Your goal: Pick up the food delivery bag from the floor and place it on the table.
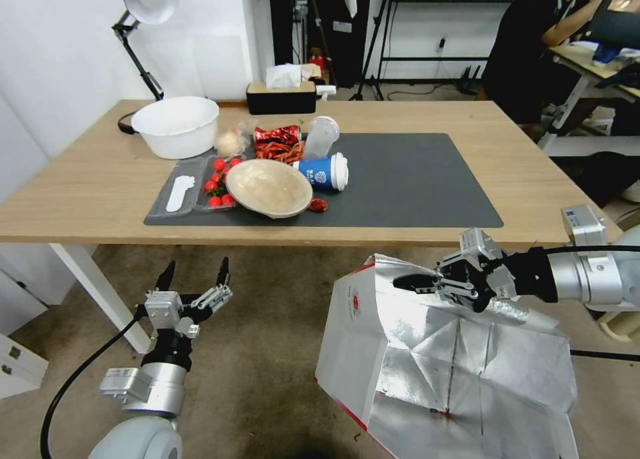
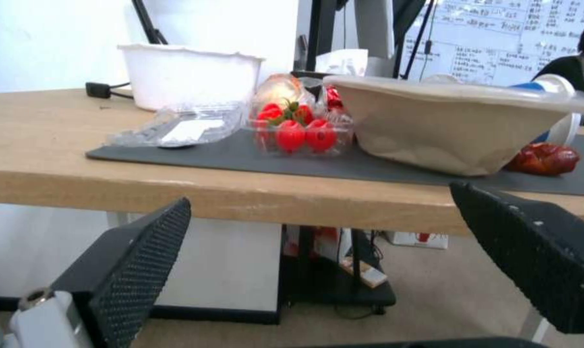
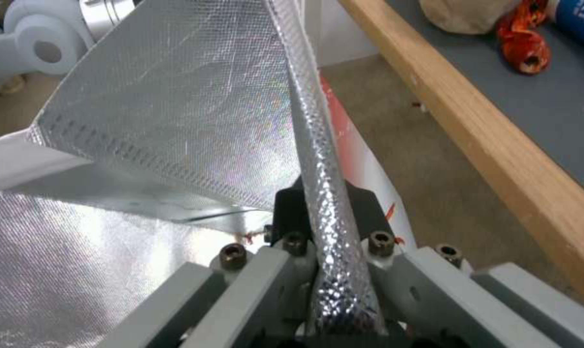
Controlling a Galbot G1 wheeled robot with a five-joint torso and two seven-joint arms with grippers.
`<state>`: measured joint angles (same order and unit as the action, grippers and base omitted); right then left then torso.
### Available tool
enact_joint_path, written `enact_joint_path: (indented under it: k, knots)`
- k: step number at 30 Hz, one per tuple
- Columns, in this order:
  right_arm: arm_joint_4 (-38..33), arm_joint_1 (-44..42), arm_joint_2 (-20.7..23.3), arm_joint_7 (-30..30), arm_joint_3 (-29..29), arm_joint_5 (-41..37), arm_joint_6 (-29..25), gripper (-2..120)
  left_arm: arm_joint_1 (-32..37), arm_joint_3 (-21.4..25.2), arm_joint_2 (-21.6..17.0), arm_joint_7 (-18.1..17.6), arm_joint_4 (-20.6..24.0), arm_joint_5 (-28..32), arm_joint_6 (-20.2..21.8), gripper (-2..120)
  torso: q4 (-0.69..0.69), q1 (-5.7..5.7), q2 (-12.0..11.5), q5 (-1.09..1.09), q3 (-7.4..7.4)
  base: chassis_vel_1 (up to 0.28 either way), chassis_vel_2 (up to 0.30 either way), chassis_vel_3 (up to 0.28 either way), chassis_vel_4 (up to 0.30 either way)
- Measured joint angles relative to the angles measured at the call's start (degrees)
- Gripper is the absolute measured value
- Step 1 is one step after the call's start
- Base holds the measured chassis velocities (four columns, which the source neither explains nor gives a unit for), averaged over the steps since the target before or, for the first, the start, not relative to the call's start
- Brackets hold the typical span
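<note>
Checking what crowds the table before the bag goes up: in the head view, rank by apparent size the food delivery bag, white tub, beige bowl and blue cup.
1. food delivery bag, though it is nearest the camera
2. white tub
3. beige bowl, close to the tub
4. blue cup

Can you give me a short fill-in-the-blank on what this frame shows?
1. The right gripper is shut on the foil rim of the ____.
2. The left gripper hangs ____, holding nothing, below the table edge.
3. The blue cup lies on its ____ on the dark mat.

Missing words: food delivery bag; open; side.
</note>
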<state>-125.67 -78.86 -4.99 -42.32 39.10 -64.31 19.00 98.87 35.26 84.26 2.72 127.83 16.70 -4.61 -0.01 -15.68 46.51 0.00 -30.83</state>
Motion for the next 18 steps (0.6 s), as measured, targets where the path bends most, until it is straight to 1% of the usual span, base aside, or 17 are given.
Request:
enact_joint_path:
  k: [1,5,10,13,18]
  knots:
    - [0.0,0.0,0.0,0.0,0.0,0.0,0.0,0,0.0,0.0,0.0,0.0,0.0,0.0,0.0,100,0.0,0.0,0.0,0.0,0.0,0.0,0.0,0.0,0.0]
    - [0.0,0.0,-0.1,0.0,0.0,0.1,0.0,0,-0.1,0.0,0.0,0.0,-0.2,0.0,0.0,100,0.0,-0.59,1.4,0.0,-0.78,0.0,0.0,0.0,0.0]
    - [0.1,0.0,0.0,0.0,0.0,0.1,0.0,0,-0.1,0.0,0.0,0.0,-0.2,0.0,0.0,100,0.0,-1.01,2.4,0.0,-1.38,0.0,0.0,0.0,0.0]
    - [0.1,0.0,0.0,0.0,0.0,0.1,0.0,0,-0.2,0.0,0.0,0.0,-0.3,0.0,0.0,100,0.0,-1.46,3.5,0.0,-2.03,0.0,0.0,0.0,0.0]
    - [0.1,0.0,0.0,0.0,0.0,0.1,0.0,0,-0.2,0.0,0.0,0.0,-0.3,0.0,0.0,100,0.0,-1.87,4.5,0.0,-2.58,0.0,0.0,0.0,0.0]
